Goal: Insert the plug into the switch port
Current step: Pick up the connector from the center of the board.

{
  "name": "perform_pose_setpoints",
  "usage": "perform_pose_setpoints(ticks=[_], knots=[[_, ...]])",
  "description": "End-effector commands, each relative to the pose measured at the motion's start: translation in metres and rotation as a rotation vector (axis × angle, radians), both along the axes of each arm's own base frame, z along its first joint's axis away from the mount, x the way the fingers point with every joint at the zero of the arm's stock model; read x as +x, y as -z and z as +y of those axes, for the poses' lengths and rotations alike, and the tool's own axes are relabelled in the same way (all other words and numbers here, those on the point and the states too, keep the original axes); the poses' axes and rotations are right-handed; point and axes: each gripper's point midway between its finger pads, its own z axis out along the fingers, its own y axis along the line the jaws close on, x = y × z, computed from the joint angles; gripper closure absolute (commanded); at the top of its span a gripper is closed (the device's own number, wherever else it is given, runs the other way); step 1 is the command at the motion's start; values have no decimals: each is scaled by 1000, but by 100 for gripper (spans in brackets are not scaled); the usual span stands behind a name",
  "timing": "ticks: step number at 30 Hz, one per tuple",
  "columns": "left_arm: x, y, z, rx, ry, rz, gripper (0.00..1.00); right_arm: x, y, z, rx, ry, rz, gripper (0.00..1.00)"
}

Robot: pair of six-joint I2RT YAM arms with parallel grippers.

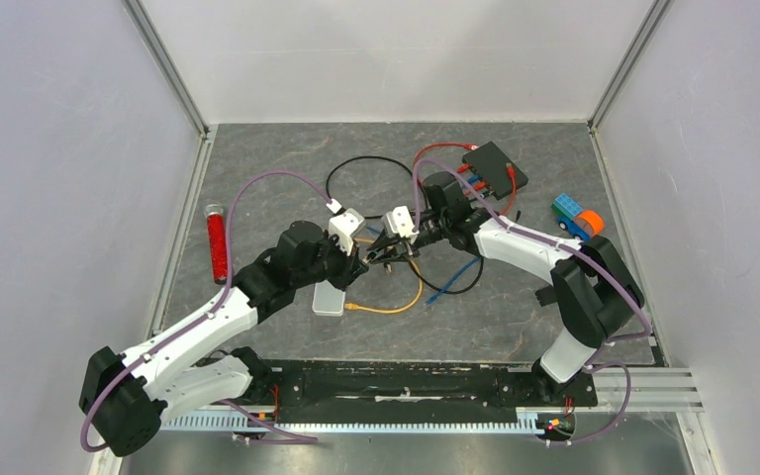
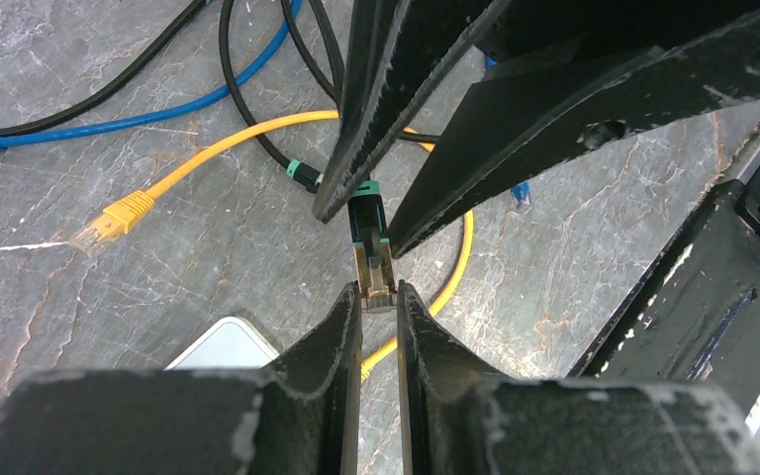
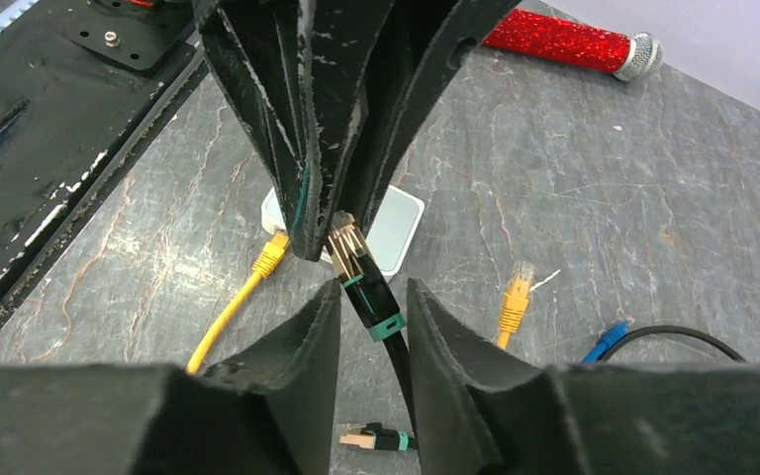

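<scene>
The plug (image 2: 375, 269) has a gold tip and a black boot with teal bands, on a black cable. It hangs above the table between both grippers at the middle (image 1: 373, 256). My left gripper (image 2: 378, 292) is shut on the plug's gold tip. My right gripper (image 3: 373, 287) faces it with its jaws slightly parted around the plug's boot (image 3: 371, 297), which lies tilted between them. The black switch (image 1: 495, 166) sits at the back right with red cables in its ports, well away from the plug.
The black cable's other plug (image 3: 376, 436) lies on the table. A yellow cable (image 1: 391, 309), a blue cable (image 1: 455, 282) and a small white box (image 1: 329, 299) lie under the grippers. A red glitter tube (image 1: 218, 242) lies left, a toy truck (image 1: 576, 216) right.
</scene>
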Motion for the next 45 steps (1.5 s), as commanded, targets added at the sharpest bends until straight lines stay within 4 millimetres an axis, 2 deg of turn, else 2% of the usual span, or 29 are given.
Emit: perform_pose_setpoints(ticks=[1,5,9,11,13,16,20,25,29,32,36,41,45], knots=[[8,-27,-7,-29,38,-97,85,1,-10,7,15,-28,-38,73],[9,-27,-5,-25,34,-99,85,-1,-8,6,8,-30,-40,84],[11,-27,-3,-20,16,-104,84,-5,-5,2,3,-31,-48,100],[14,-25,0,-12,-12,-100,79,-3,-4,1,-3,-21,-53,100],[18,-24,3,1,-45,-91,71,-1,-2,0,-14,-4,-56,100],[25,-23,10,22,-113,-73,42,9,2,0,-39,48,-61,100],[40,-27,26,30,-261,-63,24,25,10,-4,-93,147,-74,100],[61,-37,52,-7,-426,3,21,42,19,-14,-111,312,-74,100],[79,-40,86,-78,-597,83,20,49,21,-23,-86,454,-76,100],[85,-37,106,-89,-715,134,21,51,31,-26,-112,537,-90,100],[86,-20,119,-83,-797,248,22,46,44,-23,-150,623,-88,100],[83,15,136,-56,-877,406,24,31,66,-15,-173,698,-120,100],[74,47,125,-67,-816,573,27,28,84,-14,-218,762,-118,100]])
